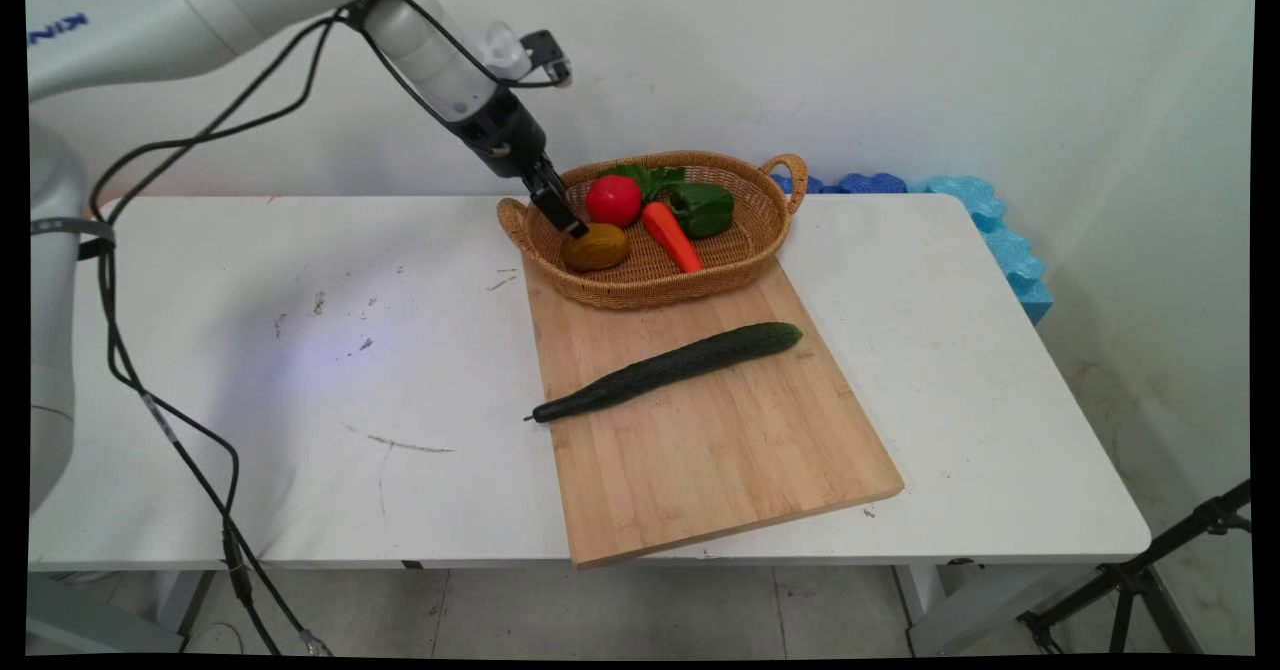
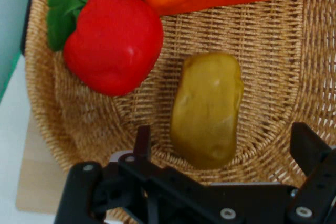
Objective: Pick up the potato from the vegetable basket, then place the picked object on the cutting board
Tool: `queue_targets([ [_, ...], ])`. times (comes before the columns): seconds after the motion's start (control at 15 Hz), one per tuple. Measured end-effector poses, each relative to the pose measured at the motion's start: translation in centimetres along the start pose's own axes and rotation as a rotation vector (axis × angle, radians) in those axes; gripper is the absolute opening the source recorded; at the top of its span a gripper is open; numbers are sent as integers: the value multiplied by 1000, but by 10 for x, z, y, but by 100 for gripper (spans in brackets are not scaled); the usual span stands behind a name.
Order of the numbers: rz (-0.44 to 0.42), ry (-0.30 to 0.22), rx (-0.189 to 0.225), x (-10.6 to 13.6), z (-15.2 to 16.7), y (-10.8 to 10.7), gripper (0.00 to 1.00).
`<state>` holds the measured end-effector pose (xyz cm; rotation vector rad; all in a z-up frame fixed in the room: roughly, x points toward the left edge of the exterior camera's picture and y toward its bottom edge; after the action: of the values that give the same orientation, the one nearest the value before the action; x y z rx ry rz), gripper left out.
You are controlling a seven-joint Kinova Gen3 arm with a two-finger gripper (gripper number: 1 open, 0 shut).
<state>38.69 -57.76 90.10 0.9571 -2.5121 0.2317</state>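
We see the black gripper (image 1: 566,222) reaching down into the left end of an oval wicker basket (image 1: 745,250), which stands on the far end of a wooden cutting board (image 1: 700,440) on the white desk (image 1: 300,370). In the hand view the gripper (image 2: 226,148) has its fingers (image 2: 143,141) spread apart, released, with one on either side of the lower end of a yellowish-brown potato (image 2: 208,109); we cannot tell whether either finger touches it. In the main view the potato (image 1: 597,247) lies on the basket floor near the left wall, just under the gripper.

Beside the potato, toward the back of the basket, we see a red tomato (image 1: 613,200), which in the hand view (image 2: 113,40) lies just next to the potato. An orange carrot (image 1: 671,236) lies aslant in the middle of the basket, and a green pepper (image 1: 703,208) rests just right of it. Leafy greens (image 1: 648,178) sit behind the tomato against the far wall.

On the bare part of the board, in front of the basket and apart from it, a long dark-green cucumber (image 1: 668,370) lies diagonally, its thin end reaching past the board's left edge. Blue foam blocks (image 1: 1000,240) line the wall beyond the desk's far right corner.
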Motion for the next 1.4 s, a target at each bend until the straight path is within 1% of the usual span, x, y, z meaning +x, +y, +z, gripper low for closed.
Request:
queue_targets([
  [0.27,13,-22,-19,5,23,-5,100],
  [0.6,40,-34,-31,8,41,-9,100],
  [0.67,44,-35,-31,9,43,-10,0],
  [1.07,75,-38,-37,10,47,-7,0],
  [1.2,75,-27,-36,11,42,-4,0],
  [1.4,52,6,-29,14,18,2,0],
])
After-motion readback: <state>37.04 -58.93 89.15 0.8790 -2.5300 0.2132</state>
